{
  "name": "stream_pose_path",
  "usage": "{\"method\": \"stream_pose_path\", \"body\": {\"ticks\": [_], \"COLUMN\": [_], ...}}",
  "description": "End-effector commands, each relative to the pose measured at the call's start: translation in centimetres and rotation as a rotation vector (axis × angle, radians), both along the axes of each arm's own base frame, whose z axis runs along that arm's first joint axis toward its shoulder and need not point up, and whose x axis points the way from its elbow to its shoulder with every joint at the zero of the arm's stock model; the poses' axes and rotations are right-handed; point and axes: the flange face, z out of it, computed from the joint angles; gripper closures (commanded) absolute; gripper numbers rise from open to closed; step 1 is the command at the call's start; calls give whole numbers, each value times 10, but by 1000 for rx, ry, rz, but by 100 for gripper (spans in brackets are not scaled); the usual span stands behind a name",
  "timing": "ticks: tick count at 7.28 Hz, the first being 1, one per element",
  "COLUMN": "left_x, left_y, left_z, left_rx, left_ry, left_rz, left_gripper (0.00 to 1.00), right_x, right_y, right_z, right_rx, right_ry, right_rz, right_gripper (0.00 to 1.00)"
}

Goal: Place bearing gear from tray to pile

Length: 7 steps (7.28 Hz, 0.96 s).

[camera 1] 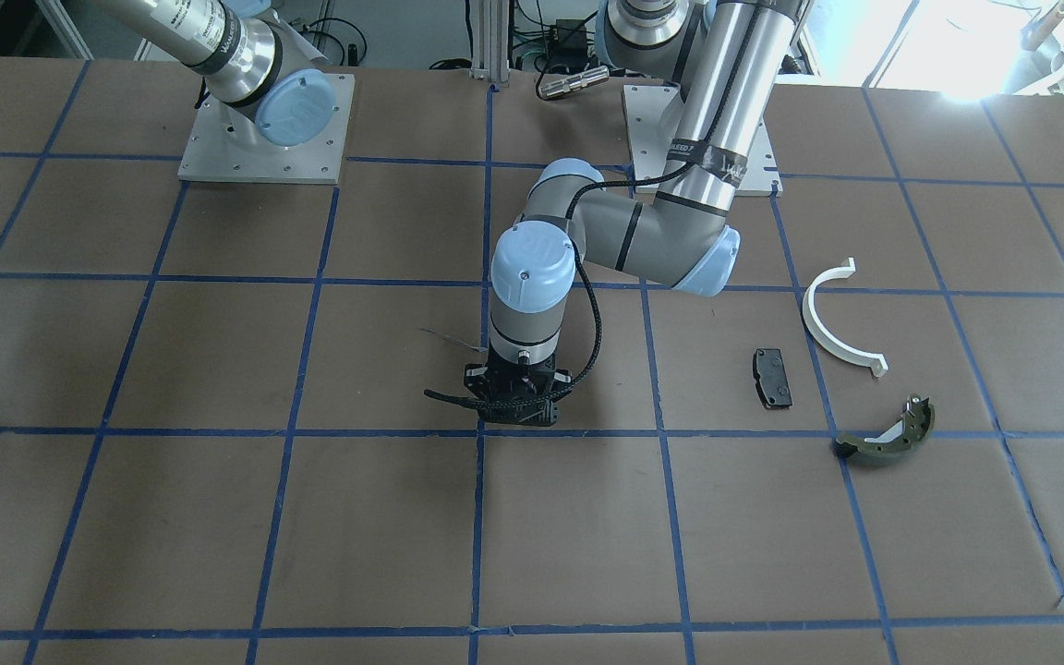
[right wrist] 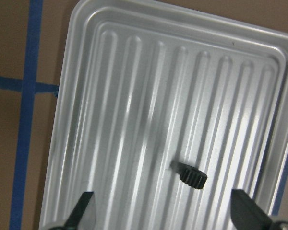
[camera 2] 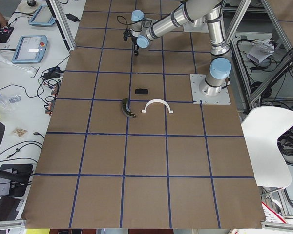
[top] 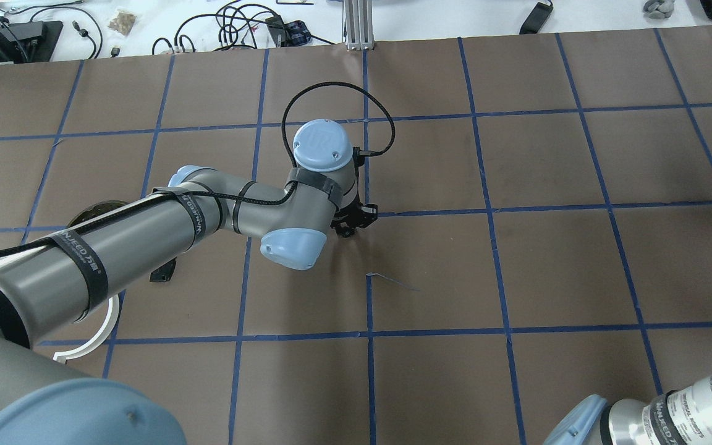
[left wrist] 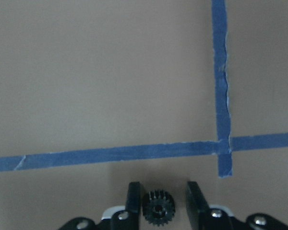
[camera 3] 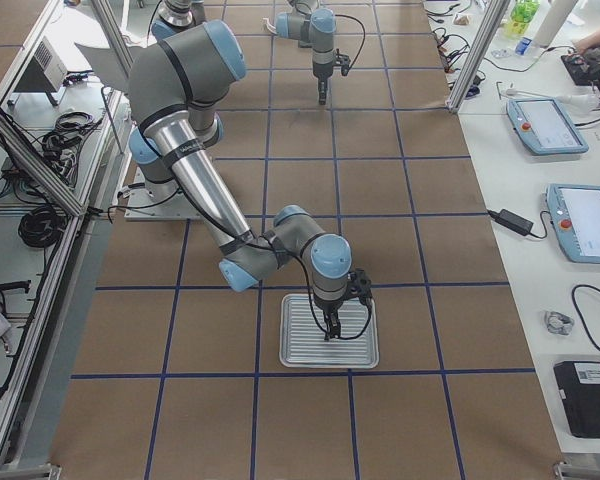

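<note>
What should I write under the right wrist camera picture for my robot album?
The open right gripper hangs above a ribbed silver tray with one small black gear on it.

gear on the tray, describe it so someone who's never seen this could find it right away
Find the ribbed silver tray under the robot's right hand. A small black toothed gear lies among its ribs, the only thing on it. The white half-ring, black pad and green shoe lie on bare table instead.

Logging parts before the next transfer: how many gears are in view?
2. One gear sits between the fingers of the left hand, mid-table; the other gear lies on the metal tray below the right hand. More may be hidden.
</note>
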Motion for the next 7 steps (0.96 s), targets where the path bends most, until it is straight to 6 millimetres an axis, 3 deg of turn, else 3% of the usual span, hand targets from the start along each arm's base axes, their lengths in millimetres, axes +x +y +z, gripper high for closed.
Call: {"method": "stream_pose_path", "body": {"ticks": [1,3,4,5,6,7], "left_x": [0,-1,-3,7,29,41], "left_y": [-1,-4,-12,-27,-48,-58], "left_z": [3,16,25,39,64,90], "left_rx": [-6,-28,-41,-17,35,82], "left_ry": [1,9,15,11,-5,-20], "left_rz": [-1,-8,-5,18,52,-38], "left_gripper": [88,100,100,100,100,100], "right_x": [-14,-36,-49,-55,-56,-57], "right_y": [8,0,-10,-12,-12,-13], "right_z": [-9,-3,-7,-25,-26,-25], "right_rx": [-24,0,31,46,57,54], "right_ry": [-32,-95,-146,-171,-163,-158], "right_rz": [53,74,76,76,80,76], "right_gripper": [0,0,0,0,0,5]}}
